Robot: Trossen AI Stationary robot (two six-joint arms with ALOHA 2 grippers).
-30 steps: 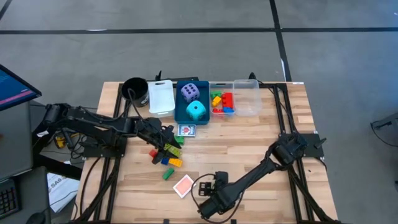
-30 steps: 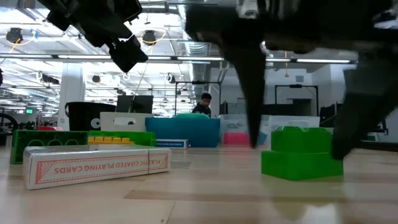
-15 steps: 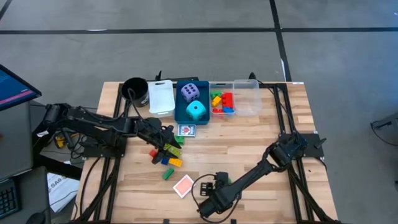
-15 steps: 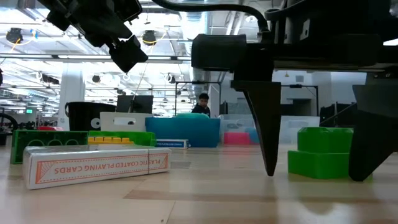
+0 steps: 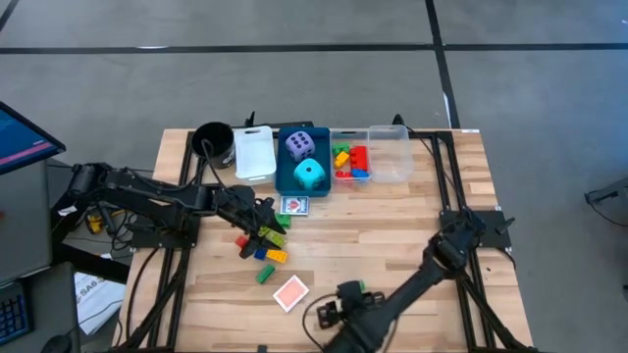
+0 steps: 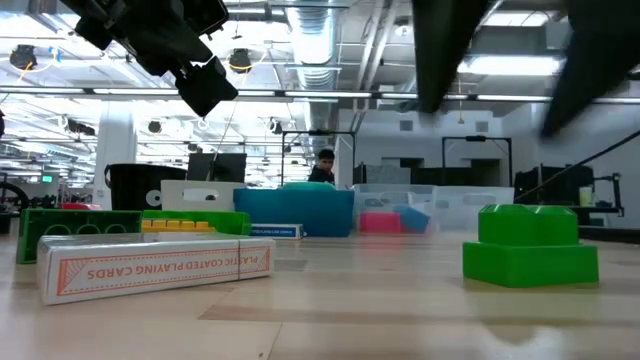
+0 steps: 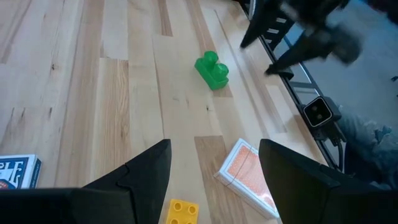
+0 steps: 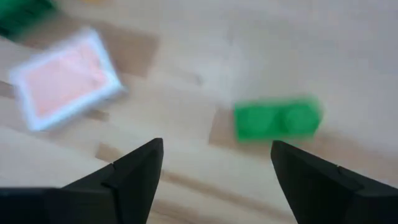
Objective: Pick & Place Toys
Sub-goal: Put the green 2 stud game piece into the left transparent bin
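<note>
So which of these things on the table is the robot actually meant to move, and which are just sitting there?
Part of the job:
- loose plastic bricks
- lone green brick
- red-backed card pack
- boxed card deck
- purple die
- cyan die
- bricks in the clear bin

Just there:
- black cup
- white bin
- blue bin
- clear bin

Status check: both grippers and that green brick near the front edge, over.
Right gripper open, empty, above green brick. Left gripper open, over brick pile. Brick sits on table; nothing blocking it.
</note>
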